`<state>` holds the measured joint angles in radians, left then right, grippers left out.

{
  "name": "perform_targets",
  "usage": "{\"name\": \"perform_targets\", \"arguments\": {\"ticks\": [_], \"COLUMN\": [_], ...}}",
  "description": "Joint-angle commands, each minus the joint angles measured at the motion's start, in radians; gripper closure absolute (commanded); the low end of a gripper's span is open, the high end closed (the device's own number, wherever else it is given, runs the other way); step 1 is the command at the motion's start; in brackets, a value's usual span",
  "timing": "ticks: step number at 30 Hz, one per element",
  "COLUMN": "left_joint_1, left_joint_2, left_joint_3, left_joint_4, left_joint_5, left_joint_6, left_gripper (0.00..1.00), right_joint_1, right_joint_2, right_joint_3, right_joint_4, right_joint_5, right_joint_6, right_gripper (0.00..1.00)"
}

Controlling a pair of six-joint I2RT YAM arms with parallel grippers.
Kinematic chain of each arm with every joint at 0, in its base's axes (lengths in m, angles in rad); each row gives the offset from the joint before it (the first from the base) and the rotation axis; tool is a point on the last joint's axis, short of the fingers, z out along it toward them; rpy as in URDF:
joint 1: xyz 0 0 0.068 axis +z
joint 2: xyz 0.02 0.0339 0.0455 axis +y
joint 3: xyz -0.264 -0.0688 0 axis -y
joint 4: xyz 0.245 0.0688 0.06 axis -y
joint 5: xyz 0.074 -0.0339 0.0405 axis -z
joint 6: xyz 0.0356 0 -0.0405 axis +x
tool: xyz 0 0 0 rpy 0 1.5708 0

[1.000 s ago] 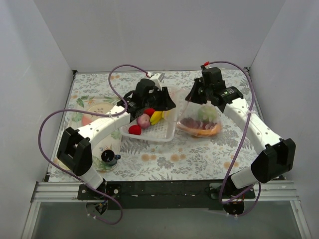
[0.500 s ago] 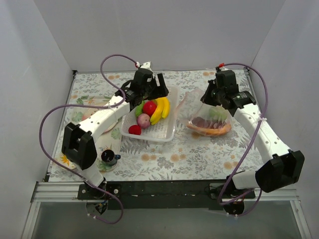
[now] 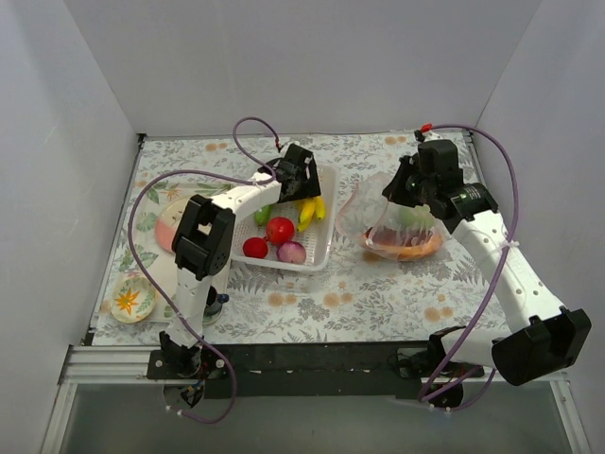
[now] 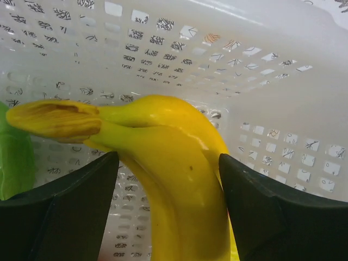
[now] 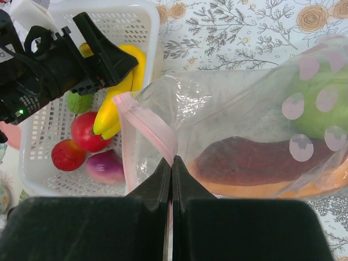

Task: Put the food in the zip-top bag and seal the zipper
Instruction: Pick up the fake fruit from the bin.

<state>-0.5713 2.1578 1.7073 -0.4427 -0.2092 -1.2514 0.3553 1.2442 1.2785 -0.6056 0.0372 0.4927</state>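
Left gripper (image 4: 168, 179): fingers wide, straddling the banana bunch (image 4: 174, 163), contact unclear.
Right gripper (image 5: 172, 166): pinching the zipper (image 5: 149, 128) of the zip-top bag (image 5: 244, 136).

We see our left gripper (image 3: 304, 185) over the banana bunch (image 3: 309, 210) in the white basket (image 3: 326, 232); our right gripper (image 3: 405, 194) meets the zip-top bag (image 3: 397, 227).

Basket wall (image 4: 283, 98) likely crowds left tool (image 4: 168, 179) beside banana (image 4: 179, 179).
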Motion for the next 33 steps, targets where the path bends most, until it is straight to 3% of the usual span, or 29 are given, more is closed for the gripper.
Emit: {"name": "perform_targets", "arguments": {"ticks": [1, 3, 9, 13, 16, 27, 33], "left_joint_1": [0.005, 0.005, 0.005, 0.005, 0.005, 0.005, 0.005], "left_joint_2": [-0.007, 0.019, -0.056, -0.114, -0.174, -0.444, -0.596], "left_joint_3": [0.061, 0.068, -0.049, -0.090, -0.153, -0.322, -0.389], "left_joint_4": [-0.001, 0.004, 0.142, 0.202, 0.259, 0.465, 0.530], "left_joint_5": [-0.041, -0.039, -0.016, 0.013, 0.013, 0.044, 0.175], "left_joint_6": [-0.036, -0.065, -0.057, -0.034, -0.013, 0.047, 0.050], "left_gripper": [0.25, 0.27, 0.48, 0.76, 0.82, 0.83, 0.83], "right_joint_1": [0.002, 0.004, 0.005, 0.005, 0.004, 0.007, 0.008], "right_joint_2": [-0.031, -0.026, -0.032, -0.026, -0.020, 0.017, 0.049], "right_joint_3": [-0.007, -0.010, -0.024, -0.027, -0.024, -0.013, 0.047], "right_joint_4": [0.024, 0.029, 0.041, 0.046, 0.050, 0.078, 0.073], "right_joint_5": [-0.030, -0.060, -0.069, -0.071, -0.072, -0.103, -0.161], "right_joint_6": [-0.008, -0.005, -0.002, 0.003, 0.004, 0.006, 0.018], "right_gripper": [0.99, 0.99, 0.99, 0.99, 0.99, 0.99, 0.99]}}
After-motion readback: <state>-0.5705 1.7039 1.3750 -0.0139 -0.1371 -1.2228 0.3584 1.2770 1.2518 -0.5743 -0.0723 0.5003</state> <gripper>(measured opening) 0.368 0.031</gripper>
